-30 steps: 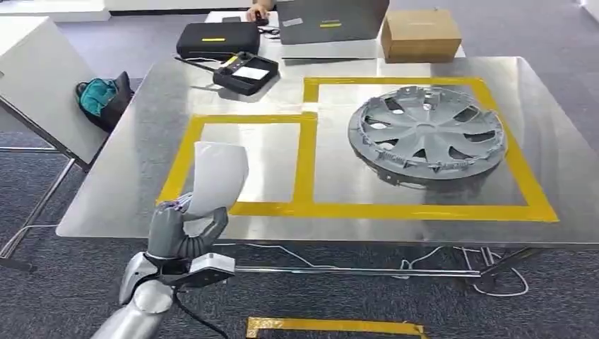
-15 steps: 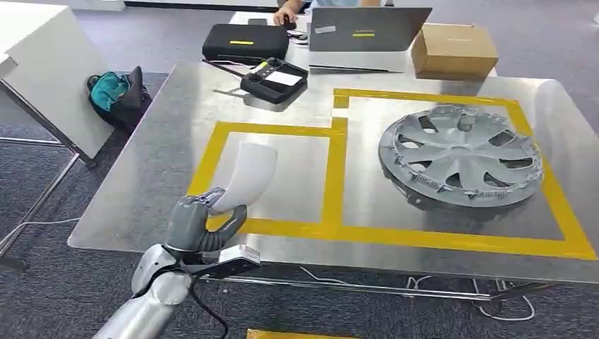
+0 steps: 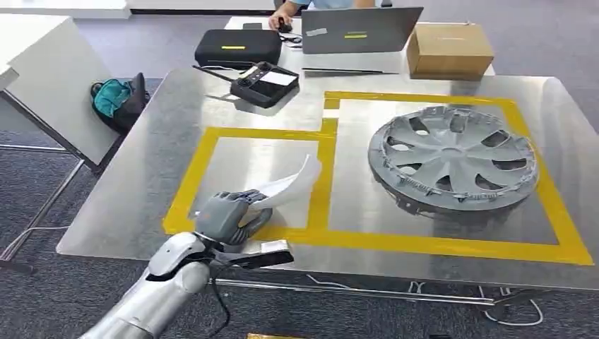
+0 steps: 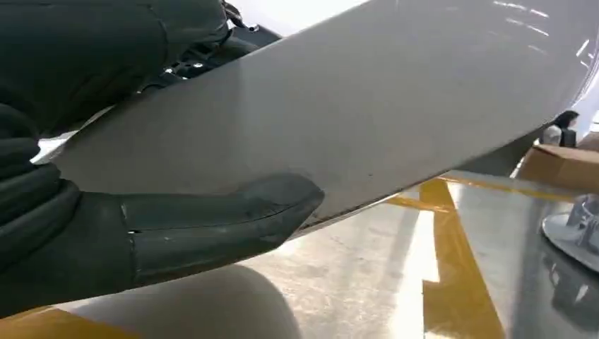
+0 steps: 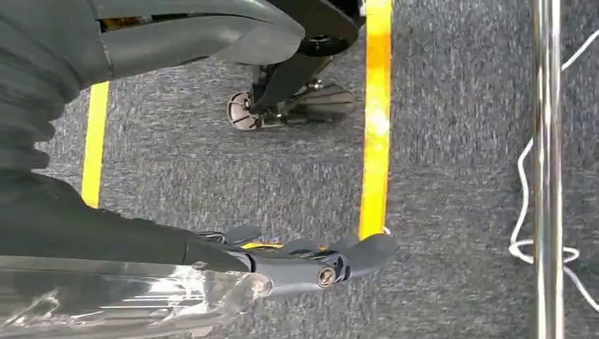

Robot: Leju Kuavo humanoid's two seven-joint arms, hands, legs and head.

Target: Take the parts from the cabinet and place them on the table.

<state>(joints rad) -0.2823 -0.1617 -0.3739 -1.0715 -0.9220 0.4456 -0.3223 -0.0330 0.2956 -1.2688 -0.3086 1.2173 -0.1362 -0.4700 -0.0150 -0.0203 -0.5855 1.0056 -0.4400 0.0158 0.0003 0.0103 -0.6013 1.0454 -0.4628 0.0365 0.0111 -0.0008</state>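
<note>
My left hand (image 3: 226,215) grips a white curved panel part (image 3: 289,187) by its near end. The part lies tilted low over the front of the left yellow-taped square (image 3: 205,148) on the steel table (image 3: 159,134). In the left wrist view the thumb (image 4: 212,226) presses on the panel's (image 4: 367,106) pale surface, with the table's tape below it. A grey wheel cover (image 3: 452,159) rests inside the right taped square. My right hand (image 5: 63,212) hangs over the carpet with its fingers (image 5: 318,265) apart and nothing in them.
At the table's far edge stand a black case (image 3: 236,46), a black controller tray (image 3: 265,82), a laptop (image 3: 360,30) and a cardboard box (image 3: 449,49). A person's hand (image 3: 282,15) rests behind them. A teal bag (image 3: 113,97) and a white board (image 3: 42,78) stand at the left.
The left hand has reached forward over the table and tipped the white panel from upright to nearly flat above the left taped square. The camera has shifted a little.
</note>
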